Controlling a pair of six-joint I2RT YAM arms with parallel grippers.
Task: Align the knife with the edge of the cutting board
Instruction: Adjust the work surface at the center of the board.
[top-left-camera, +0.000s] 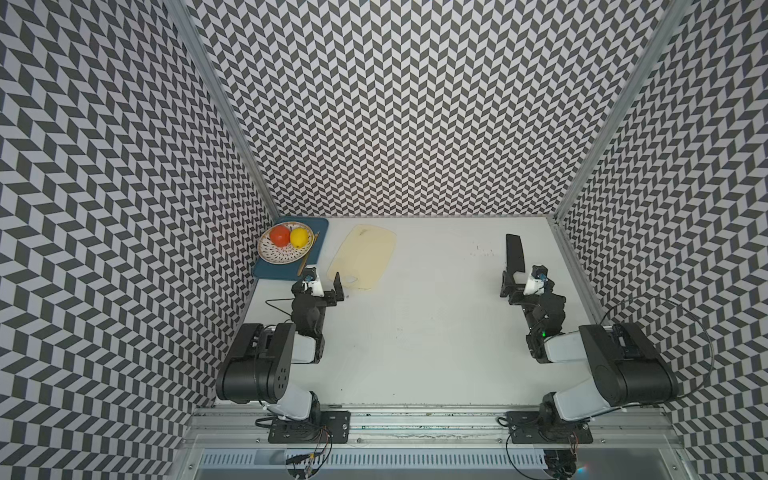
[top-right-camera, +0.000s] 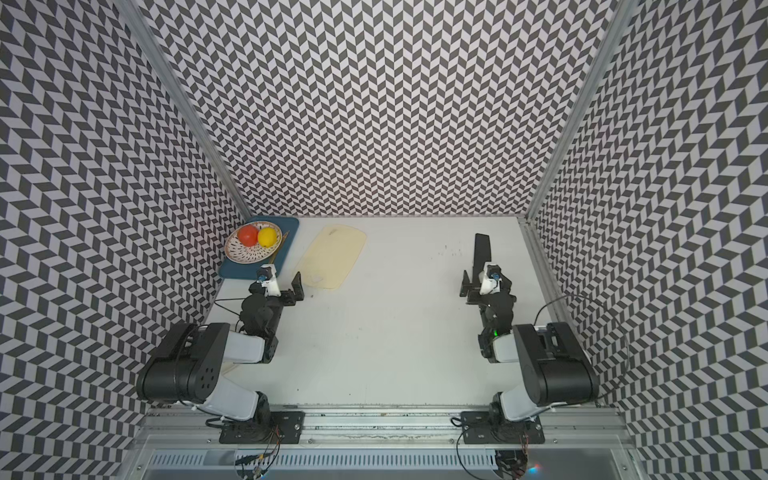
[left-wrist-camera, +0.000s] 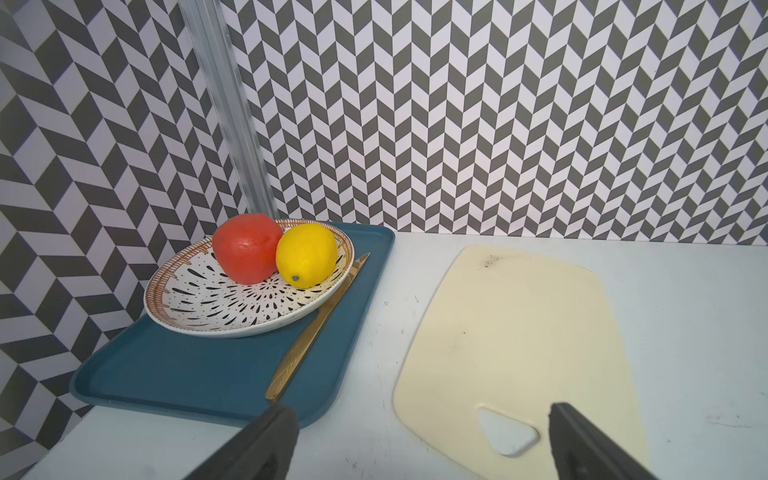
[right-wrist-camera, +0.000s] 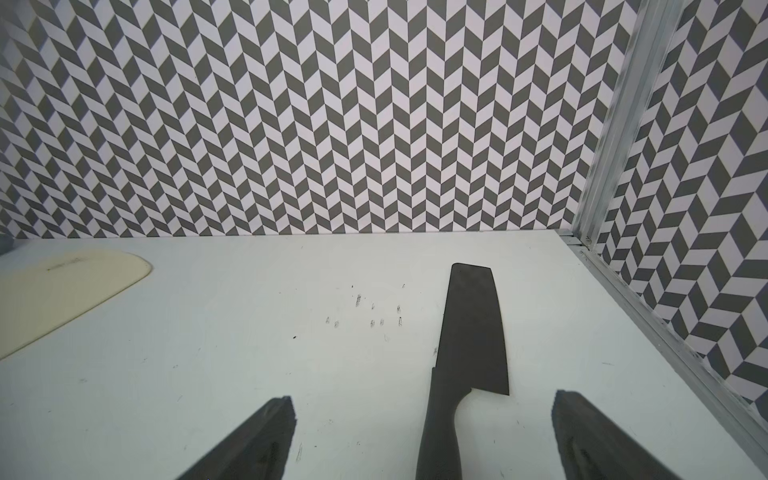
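Knife (right-wrist-camera: 473, 332): all black, lying flat on the table (top-left-camera: 415, 332) on my right side, blade toward the back wall and handle toward the right arm. It is well apart from the board.
Cutting board (top-left-camera: 365, 255): thin, pale cream, flat on the table at the far left just beside a blue tray (left-wrist-camera: 187, 365), and set at a slant. Its triangular hole is at the near short end.
Right hand (right-wrist-camera: 423, 399): fingers spread wide and holding nothing. In the right wrist view the knife handle lies between them, touching neither.
Left hand (left-wrist-camera: 420, 409): also wide open and empty, hovering over the board's near end.
Stiffness: I judge the knife rigid throughout, so it should turn as one piece.
Weight: the broad blade probably carries most of it. Held at the handle's tail, the blade would likely sag or swing.
Surface: smooth and matte, and I expect some slip on the tapered handle.
Where to hold: I would take the handle close to where it meets the blade. It is thicker there, while the blade lies too flat to pinch.
Board: it looks light enough to slide if the knife nudges it.
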